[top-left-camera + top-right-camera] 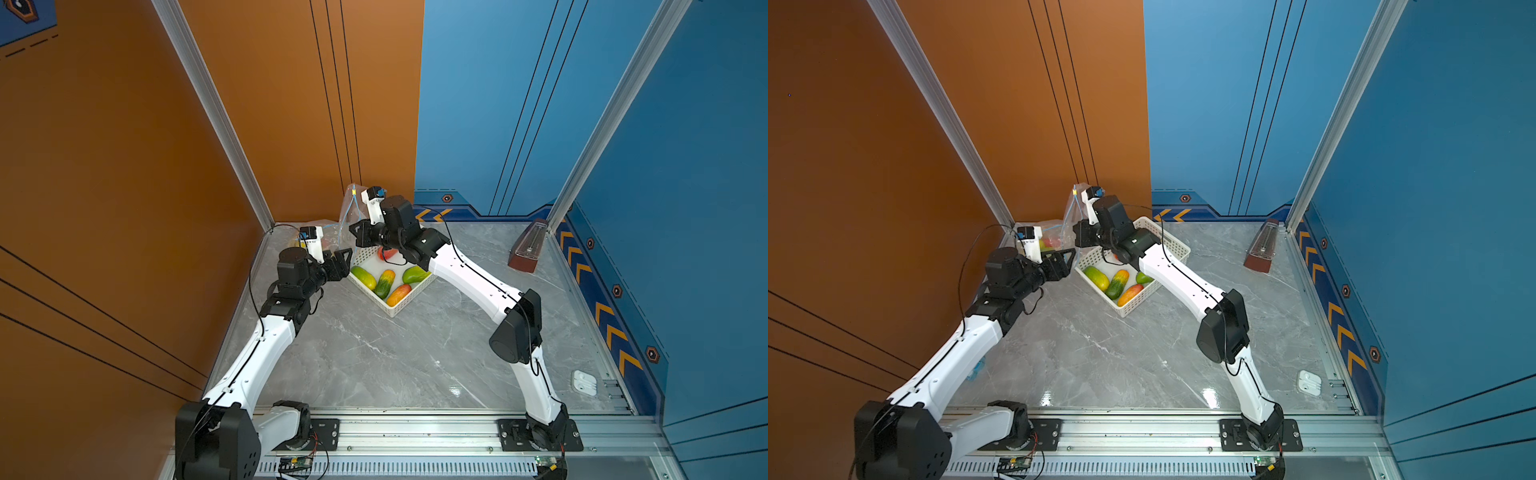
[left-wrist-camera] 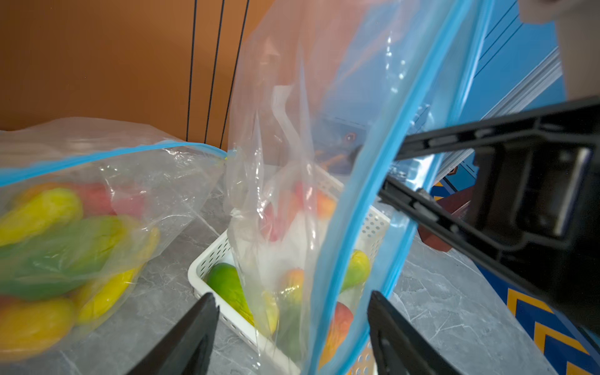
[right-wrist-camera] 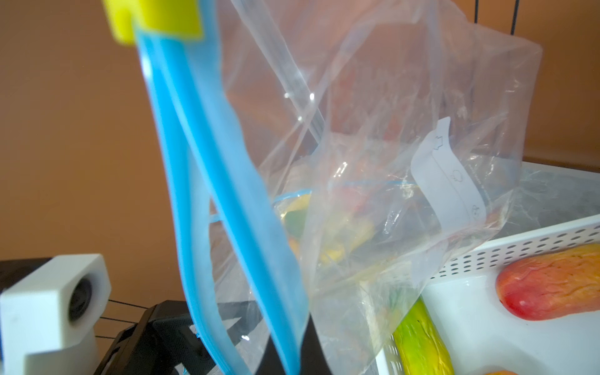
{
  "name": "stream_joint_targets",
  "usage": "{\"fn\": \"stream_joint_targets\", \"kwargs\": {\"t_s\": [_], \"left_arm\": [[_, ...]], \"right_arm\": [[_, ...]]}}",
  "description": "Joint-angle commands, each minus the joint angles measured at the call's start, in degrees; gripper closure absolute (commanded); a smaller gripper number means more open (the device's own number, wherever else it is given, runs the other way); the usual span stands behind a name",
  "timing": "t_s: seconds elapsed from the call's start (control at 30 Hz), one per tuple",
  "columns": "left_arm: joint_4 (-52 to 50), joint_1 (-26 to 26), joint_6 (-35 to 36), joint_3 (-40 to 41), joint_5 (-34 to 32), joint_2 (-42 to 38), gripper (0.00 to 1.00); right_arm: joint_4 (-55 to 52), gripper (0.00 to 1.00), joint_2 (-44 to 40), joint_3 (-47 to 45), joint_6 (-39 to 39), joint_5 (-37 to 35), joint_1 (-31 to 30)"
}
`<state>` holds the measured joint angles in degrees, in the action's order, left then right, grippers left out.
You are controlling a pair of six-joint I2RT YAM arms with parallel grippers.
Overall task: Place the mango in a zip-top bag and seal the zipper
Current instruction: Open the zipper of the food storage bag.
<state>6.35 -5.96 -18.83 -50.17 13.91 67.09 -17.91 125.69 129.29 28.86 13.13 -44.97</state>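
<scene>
Two arms are seen at ctr of both top views, over a white basket (image 1: 395, 311) on the grey worktop (image 1: 395, 365). The clear zip-top bag (image 1: 348, 208) is held upright by its blue zipper edge in the right tool (image 1: 358, 233), clamped tight. The left tool (image 1: 345, 262) is spread wide, w/ the zipper strip seen between its jaws. Five mangoes (image 1: 385, 282) are seen in the basket.

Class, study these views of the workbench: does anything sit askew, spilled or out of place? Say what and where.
The white basket sits askew on the table, one corner pointing toward the robot. A small white case lies stray near the right edge. Nothing has spilled.
</scene>
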Motion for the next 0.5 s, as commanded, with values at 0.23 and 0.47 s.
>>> {"fn": "stream_joint_targets", "kwargs": {"t_s": [0.23, 0.47], "left_arm": [[1.8, 0.3, 4.5, -6.9, -1.7, 6.1, 0.60], [1.8, 1.9, 7.7, -5.4, -6.2, 1.9, 1.00]], "right_arm": [[-0.9, 1.00, -2.0, -0.7, -3.8, 8.0, 0.8], [-4.6, 1.00, -3.5, -2.2, -6.5, 6.0, 3.4]]}}
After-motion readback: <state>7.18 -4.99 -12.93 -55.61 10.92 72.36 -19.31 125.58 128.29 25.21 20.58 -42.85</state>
